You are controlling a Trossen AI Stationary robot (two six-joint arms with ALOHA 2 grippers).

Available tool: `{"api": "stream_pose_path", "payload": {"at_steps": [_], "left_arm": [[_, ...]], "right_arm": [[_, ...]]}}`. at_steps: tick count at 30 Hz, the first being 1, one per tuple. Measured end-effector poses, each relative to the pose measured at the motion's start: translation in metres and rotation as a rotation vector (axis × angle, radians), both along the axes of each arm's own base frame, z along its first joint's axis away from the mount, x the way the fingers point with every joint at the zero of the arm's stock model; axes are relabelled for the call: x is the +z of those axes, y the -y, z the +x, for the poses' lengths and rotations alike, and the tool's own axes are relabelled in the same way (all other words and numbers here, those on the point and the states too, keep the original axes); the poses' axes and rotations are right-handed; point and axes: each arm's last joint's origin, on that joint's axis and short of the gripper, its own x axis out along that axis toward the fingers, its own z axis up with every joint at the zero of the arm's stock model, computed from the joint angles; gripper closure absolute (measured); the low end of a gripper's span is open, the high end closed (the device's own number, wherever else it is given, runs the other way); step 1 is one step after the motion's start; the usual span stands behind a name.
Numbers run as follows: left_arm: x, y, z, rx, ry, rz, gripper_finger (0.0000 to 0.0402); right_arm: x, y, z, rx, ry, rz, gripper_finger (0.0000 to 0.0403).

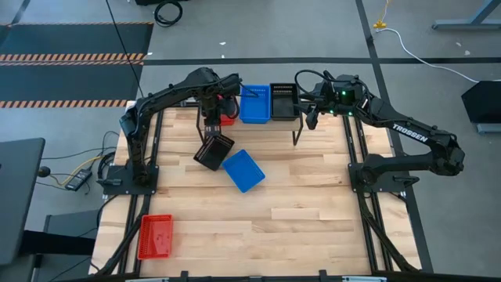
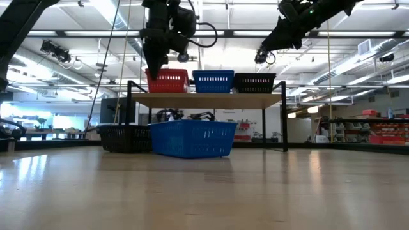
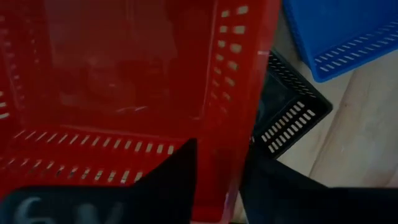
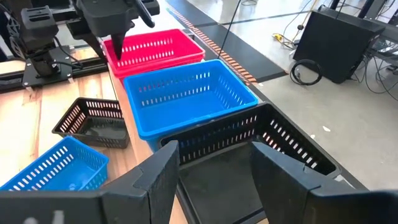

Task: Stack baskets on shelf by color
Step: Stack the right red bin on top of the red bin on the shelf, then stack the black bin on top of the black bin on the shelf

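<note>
Left gripper is opening around the wall of the red basket on the shelf, letting it go I think. Right gripper hovers part open and empty over the black basket.

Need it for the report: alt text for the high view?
Left gripper is releasing a red basket at the shelf, beside blue and black ones. Right gripper hovers nearby; three more baskets sit on the table.

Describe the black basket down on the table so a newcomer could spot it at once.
Start at the shelf at the table's far edge. In front of it, under the left arm, two baskets lie touching on the tabletop. The black basket is the one nearer the left arm's base; its neighbour, the blue basket, differs only in colour.
</note>
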Motion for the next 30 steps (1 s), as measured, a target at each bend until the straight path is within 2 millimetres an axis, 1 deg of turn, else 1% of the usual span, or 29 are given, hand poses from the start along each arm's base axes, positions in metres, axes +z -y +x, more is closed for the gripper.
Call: {"api": "stream_pose_path", "payload": {"at_steps": [6, 8, 10, 15, 18, 20, 22, 24, 26, 28, 30], "left_arm": [[0.001, -0.003, -0.002, 0.001, -0.054, 0.102, 0.0253], [0.005, -0.003, -0.004, 0.002, -0.062, 0.137, 0.0246], [0.013, 0.001, -0.009, -0.005, -0.045, 0.158, 0.0244], [0.04, 0.015, -0.025, 0.004, 0.033, 0.203, 0.0247], [0.054, 0.029, -0.031, 0.024, 0.092, 0.204, 0.0247], [0.061, 0.04, -0.033, 0.043, 0.138, 0.18, 0.0245], [0.063, 0.051, -0.031, 0.08, 0.173, 0.142, 0.0244], [0.062, 0.062, -0.025, 0.1, 0.19, 0.101, 0.0244], [0.055, 0.075, -0.02, 0.075, 0.175, 0.08, 0.0247], [0.039, 0.088, -0.016, 0.027, 0.114, 0.059, 0.0249], [0.016, 0.097, -0.014, -0.008, 0.029, 0.029, 0.025]], "right_arm": [[0.0, 0.0, 0.0, 0.0, 0.0, 0.0, 0.0202], [0.0, 0.0, 0.0, 0.0, 0.0, 0.0, 0.0202], [0.0, 0.0, 0.0, 0.001, -0.001, -0.003, 0.0202], [0.001, 0.0, 0.0, 0.001, 0.006, -0.008, 0.0202], [0.002, 0.0, 0.0, 0.001, 0.013, -0.013, 0.0202], [0.002, 0.0, 0.0, 0.001, 0.012, -0.013, 0.0202], [0.002, 0.0, 0.0, 0.0, 0.012, -0.013, 0.0202], [0.002, 0.0, 0.0, 0.0, 0.012, -0.013, 0.0202], [0.002, 0.0, 0.0, -0.001, 0.014, -0.009, 0.0202], [0.001, 0.0, 0.0, -0.004, 0.014, 0.006, 0.0202], [0.0, 0.0, 0.0, -0.002, 0.006, 0.019, 0.0202]]}}
